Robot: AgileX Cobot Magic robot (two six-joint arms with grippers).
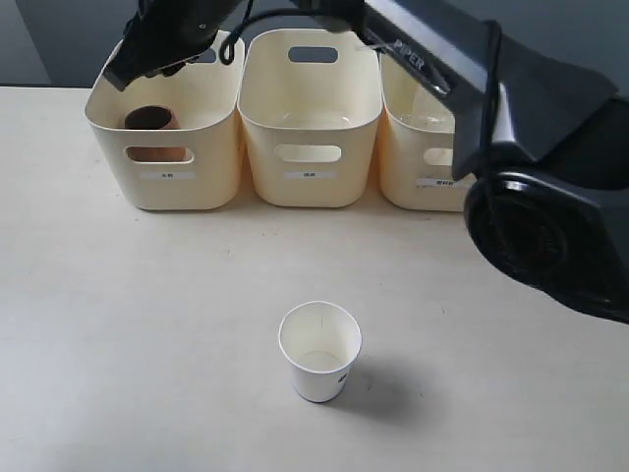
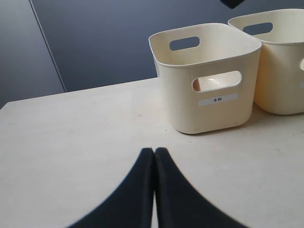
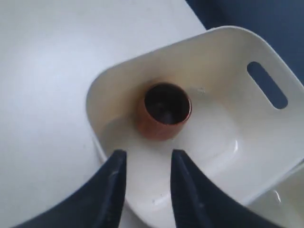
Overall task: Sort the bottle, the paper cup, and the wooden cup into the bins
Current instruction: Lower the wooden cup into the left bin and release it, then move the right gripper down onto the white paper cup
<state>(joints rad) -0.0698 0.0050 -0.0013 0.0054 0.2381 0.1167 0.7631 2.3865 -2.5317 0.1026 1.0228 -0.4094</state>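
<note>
The reddish-brown wooden cup [image 1: 149, 119] stands upright inside the left bin [image 1: 165, 177]. In the right wrist view the wooden cup [image 3: 164, 111] sits against one wall of that bin [image 3: 142, 54]. My right gripper [image 3: 148, 154] hangs open above it, apart from the cup, with nothing between its fingers. The right arm [image 1: 177, 29] reaches across to that bin. The white paper cup [image 1: 319, 351] stands upright on the table near the front. My left gripper [image 2: 154, 151] is shut and empty, low over the table, short of the left bin [image 2: 209, 109]. The bottle is hidden.
The middle bin [image 1: 310, 172] shows nothing inside it. The right bin [image 1: 418, 167] is partly covered by the right arm. A dark wall rises behind the table.
</note>
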